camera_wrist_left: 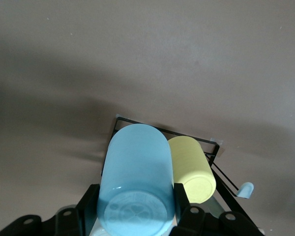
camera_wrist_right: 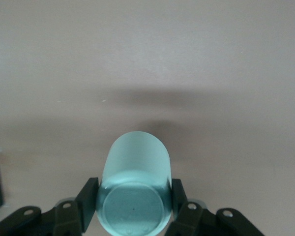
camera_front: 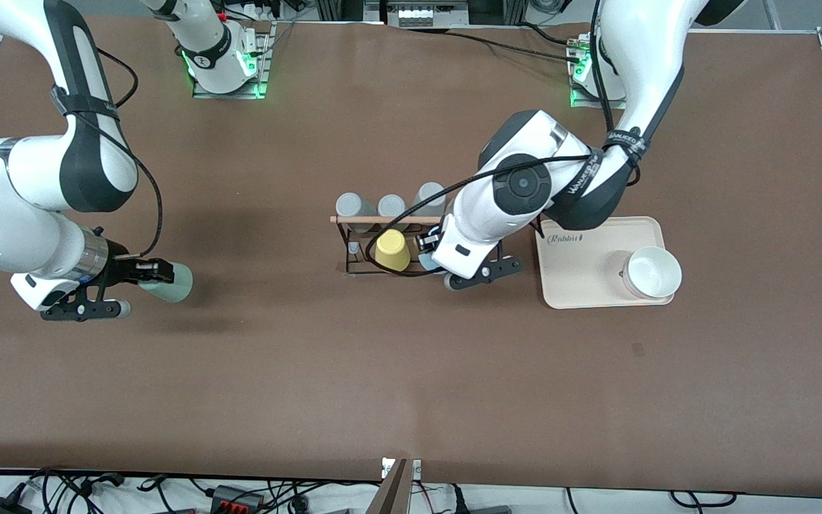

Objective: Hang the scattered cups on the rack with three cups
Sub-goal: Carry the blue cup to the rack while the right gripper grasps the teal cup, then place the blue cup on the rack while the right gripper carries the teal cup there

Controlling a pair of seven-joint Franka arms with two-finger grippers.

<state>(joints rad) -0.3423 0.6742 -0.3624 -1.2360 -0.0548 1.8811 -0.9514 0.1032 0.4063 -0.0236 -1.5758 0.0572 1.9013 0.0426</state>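
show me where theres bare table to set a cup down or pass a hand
Bare brown table spans the whole strip nearer the front camera, and between the right gripper holding the pale mint plastic cup and the black wire rack. Crowded: the rack, where the left gripper holds the light blue plastic cup beside the yellow cup, up to the beige tray.

Rack (camera_front: 382,246) at mid desk (camera_front: 311,371). Three cups (camera_front: 389,205) on its pegs on the side away from the front camera; one cup (camera_front: 392,250) on the camera side. Left hand (camera_front: 431,261) over the rack beside that cup, clamped on another cup (camera_wrist_left: 135,184). Tray (camera_front: 582,285) just beside the rack toward the left arm's end, bowl (camera_front: 652,273) on it. Right hand (camera_front: 145,271) toward the right arm's end, well apart from the rack, clamped on a cup (camera_front: 168,282).
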